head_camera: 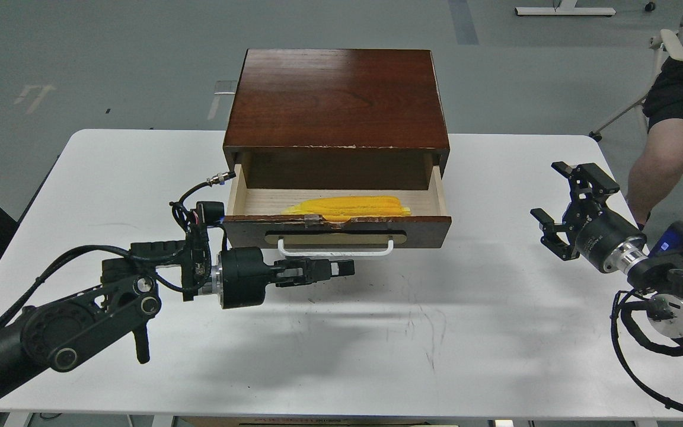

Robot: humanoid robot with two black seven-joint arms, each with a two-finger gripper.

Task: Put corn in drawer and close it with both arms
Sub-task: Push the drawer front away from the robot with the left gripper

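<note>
From the head view, the drawer (338, 220) stands pulled out of the dark wooden cabinet (337, 98) on the white tabletop (377, 332), and the corn (347, 206) lies on its side inside, near the front panel. The left gripper (341, 268) sits just below the white handle (335, 248), fingers drawn narrow and holding nothing. The right gripper (564, 201) hovers well apart, fingers spread wide
</note>
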